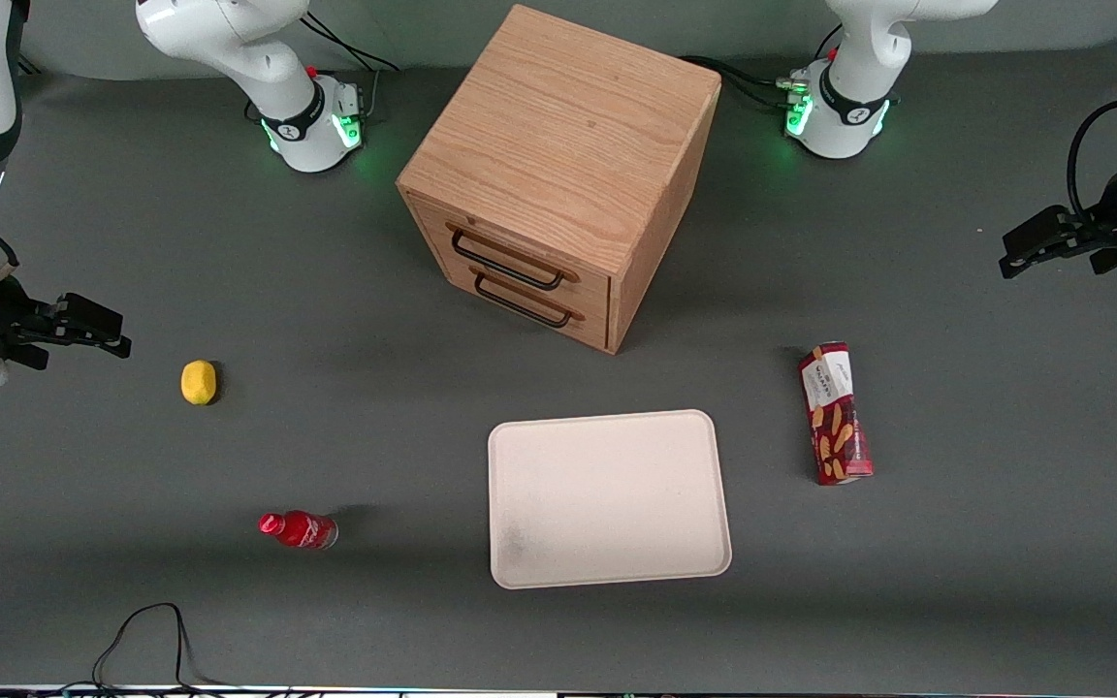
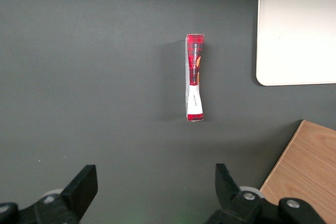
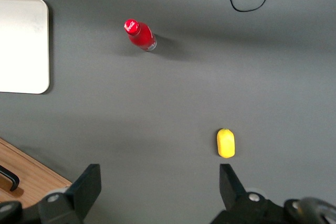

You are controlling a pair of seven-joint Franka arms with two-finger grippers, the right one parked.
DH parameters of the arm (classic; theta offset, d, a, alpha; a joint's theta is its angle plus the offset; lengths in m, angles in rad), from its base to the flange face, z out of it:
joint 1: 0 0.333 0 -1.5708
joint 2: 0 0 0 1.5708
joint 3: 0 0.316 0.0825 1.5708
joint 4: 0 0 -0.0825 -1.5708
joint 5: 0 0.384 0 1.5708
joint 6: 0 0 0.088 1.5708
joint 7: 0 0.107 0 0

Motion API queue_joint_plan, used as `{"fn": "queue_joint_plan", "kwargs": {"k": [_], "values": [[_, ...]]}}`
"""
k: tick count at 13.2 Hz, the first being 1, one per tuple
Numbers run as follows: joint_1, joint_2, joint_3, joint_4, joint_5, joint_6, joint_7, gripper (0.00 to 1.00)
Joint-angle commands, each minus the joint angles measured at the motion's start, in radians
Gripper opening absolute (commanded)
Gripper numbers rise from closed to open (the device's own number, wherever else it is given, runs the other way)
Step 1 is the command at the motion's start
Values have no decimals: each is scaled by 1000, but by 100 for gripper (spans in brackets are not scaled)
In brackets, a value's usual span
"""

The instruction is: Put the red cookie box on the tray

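Lying closest to the front camera is a black cable [image 1: 146,635] on the dark grey table [image 1: 1005,543]. A little farther from the camera, the tray [image 1: 607,499] sits flat near the middle of the table, and nothing is on it. A small red bottle [image 1: 299,529] lies on its side toward the parked arm's end of the table, well apart from the tray. The red cookie box [image 1: 835,414] lies flat on the table beside the tray, toward the working arm's end, with a gap between them. Its white label end points away from the front camera. A yellow lemon [image 1: 198,381] lies farther from the camera than the bottle. Farther still, a wooden drawer cabinet [image 1: 558,174] stands on the table with two black handles [image 1: 510,276] on its front.

The gripper [image 1: 1014,254] hangs in the air at the working arm's end of the table, well apart from the box and higher than it. Its two fingers [image 2: 81,187] are spread wide and hold nothing.
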Motion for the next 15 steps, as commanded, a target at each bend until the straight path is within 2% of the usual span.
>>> {"fn": "queue_joint_plan", "kwargs": {"k": [1,5,8,10,15], "values": [[2,-11,-5,-8,9,-15,15,100],[-60,7,-7,-11,9,-2,-19,100],[-110,42,-25,-6,9,24,-113,100],[-112,61,-62,2,9,37,-143,100],[-100,79,-63,3,8,51,-133,100]]}}
